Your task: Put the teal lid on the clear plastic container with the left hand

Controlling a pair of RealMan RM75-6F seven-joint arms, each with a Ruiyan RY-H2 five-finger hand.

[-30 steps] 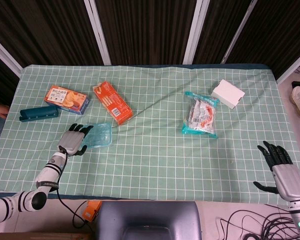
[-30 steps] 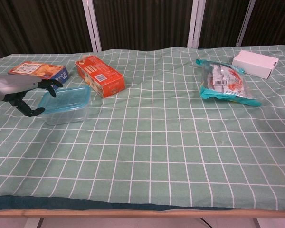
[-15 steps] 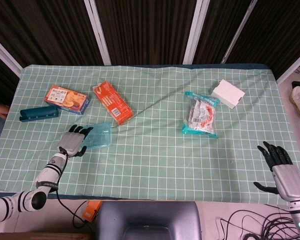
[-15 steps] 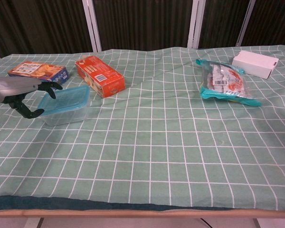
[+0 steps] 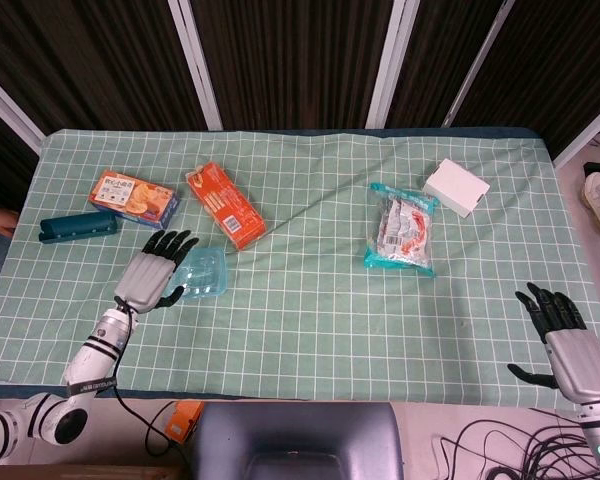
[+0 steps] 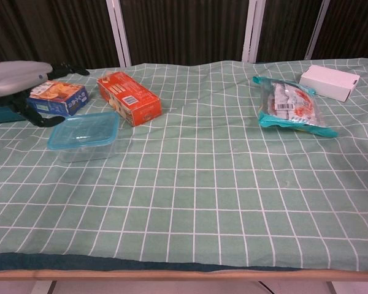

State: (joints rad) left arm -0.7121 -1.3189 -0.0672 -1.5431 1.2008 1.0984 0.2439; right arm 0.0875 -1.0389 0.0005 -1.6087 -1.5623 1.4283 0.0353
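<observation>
Sitting on container (image 6: 80, 147), teal lid (image 6: 84, 128); left robot hand (image 5: 152, 275) empty.

Lid (image 6: 84, 127) sits on container (image 6: 83, 147), left hand (image 5: 152, 272) just left; carton (image 5: 224, 205) behind, snack bag (image 5: 401, 231) far right on desk (image 5: 310, 320).

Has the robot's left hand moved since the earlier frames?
Yes. In the chest view the left hand has risen off the teal-lidded clear plastic container and now sits up beside the orange-and-blue snack box.
</observation>
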